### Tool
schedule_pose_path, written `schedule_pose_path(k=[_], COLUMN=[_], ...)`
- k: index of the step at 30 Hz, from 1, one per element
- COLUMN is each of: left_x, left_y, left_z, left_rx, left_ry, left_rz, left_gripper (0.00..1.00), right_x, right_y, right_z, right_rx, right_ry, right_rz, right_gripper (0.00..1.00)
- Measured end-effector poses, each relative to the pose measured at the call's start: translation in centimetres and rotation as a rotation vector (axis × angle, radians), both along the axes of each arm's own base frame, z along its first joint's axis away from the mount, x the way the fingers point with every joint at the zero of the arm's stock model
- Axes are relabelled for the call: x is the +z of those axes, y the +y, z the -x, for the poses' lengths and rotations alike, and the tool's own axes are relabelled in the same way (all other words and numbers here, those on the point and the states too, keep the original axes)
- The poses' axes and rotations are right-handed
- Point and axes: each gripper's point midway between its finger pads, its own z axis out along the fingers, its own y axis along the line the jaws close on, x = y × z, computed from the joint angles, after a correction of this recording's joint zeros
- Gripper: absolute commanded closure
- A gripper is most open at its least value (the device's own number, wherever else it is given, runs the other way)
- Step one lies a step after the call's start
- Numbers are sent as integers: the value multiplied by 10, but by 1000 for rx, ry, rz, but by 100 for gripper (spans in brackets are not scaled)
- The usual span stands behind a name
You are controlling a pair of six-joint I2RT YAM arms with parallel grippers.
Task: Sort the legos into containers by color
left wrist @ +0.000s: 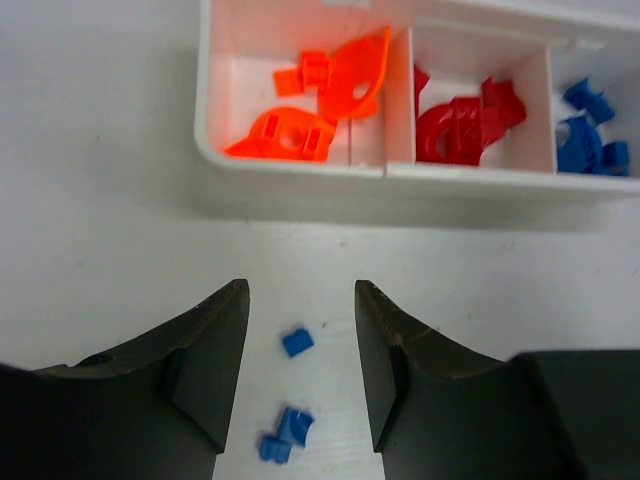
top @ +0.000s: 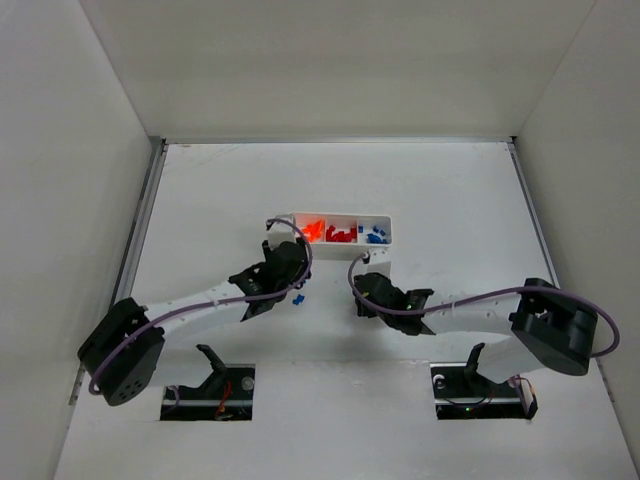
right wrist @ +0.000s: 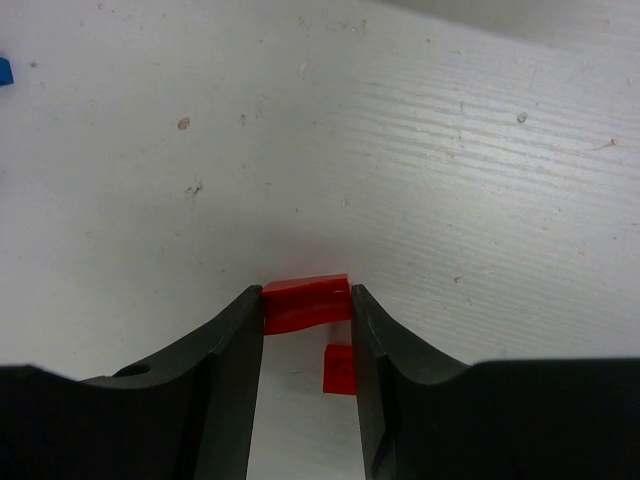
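The white tray (top: 385,243) lies mid-table with three compartments: orange legos (left wrist: 320,100) on the left, red legos (left wrist: 465,122) in the middle, blue legos (left wrist: 585,140) on the right. My left gripper (left wrist: 300,295) is open just in front of the tray, clear of the table. A small blue brick (left wrist: 297,342) and two more blue pieces (left wrist: 285,432) lie loose on the table. My right gripper (right wrist: 306,295) is shut on a red arch piece (right wrist: 306,303) at its fingertips, close to the table. A small red brick (right wrist: 340,368) lies in front of the arch.
The loose blue legos (top: 298,298) lie between the two grippers in the top view. My right gripper (top: 362,292) is just in front of the tray's right end. A blue piece (right wrist: 4,70) shows at the left edge of the right wrist view. White walls enclose the table.
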Motion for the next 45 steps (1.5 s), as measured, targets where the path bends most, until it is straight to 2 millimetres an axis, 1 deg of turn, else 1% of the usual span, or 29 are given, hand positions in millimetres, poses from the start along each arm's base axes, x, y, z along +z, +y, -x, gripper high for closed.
schedule_pose_path(k=[3, 7, 13, 16, 19, 21, 24, 27, 29, 31, 33, 35, 36, 40, 45], left_x=[-13, -28, -41, -44, -44, -44, -47, -49, -49, -51, -55, -60, -62, -73, -73], left_y=[9, 17, 18, 15, 16, 17, 17, 17, 16, 16, 16, 16, 17, 20, 14], left_z=[23, 46, 69, 78, 84, 85, 88, 90, 91, 92, 92, 93, 93, 94, 89], left_rx=[-3, -11, -48, -72, -82, -82, -84, -89, -95, -99, -101, -103, -103, -101, -102], left_ry=[46, 97, 137, 142, 139, 136, 143, 146, 147, 152, 162, 172, 177, 199, 182], left_rz=[-30, -51, -68, -66, -48, -41, -42, -45, -46, -51, -61, -78, -86, -129, -118], left_gripper=[56, 57, 57, 57, 57, 59, 60, 60, 61, 62, 62, 63, 63, 64, 66], right_x=[9, 38, 87, 103, 102, 101, 104, 104, 100, 92, 85, 83, 84, 89, 96], right_y=[3, 15, 37, 44, 46, 48, 55, 64, 64, 61, 57, 59, 60, 62, 59], right_z=[-2, -11, -40, -50, -54, -62, -85, -115, -131, -140, -146, -152, -154, -156, -152], right_rx=[6, 21, 26, 28, 37, 35, 21, -5, -24, -43, -60, -67, -67, -63, -63], right_ry=[-17, -60, -134, -164, -158, -154, -161, -175, -178, -173, -168, -169, -172, -186, -198], right_rz=[-21, -83, -168, -196, -191, -183, -174, -170, -161, -143, -125, -117, -117, -121, -133], right_gripper=[69, 69, 70, 70, 69, 69, 69, 68, 65, 60, 51, 43, 41, 41, 42])
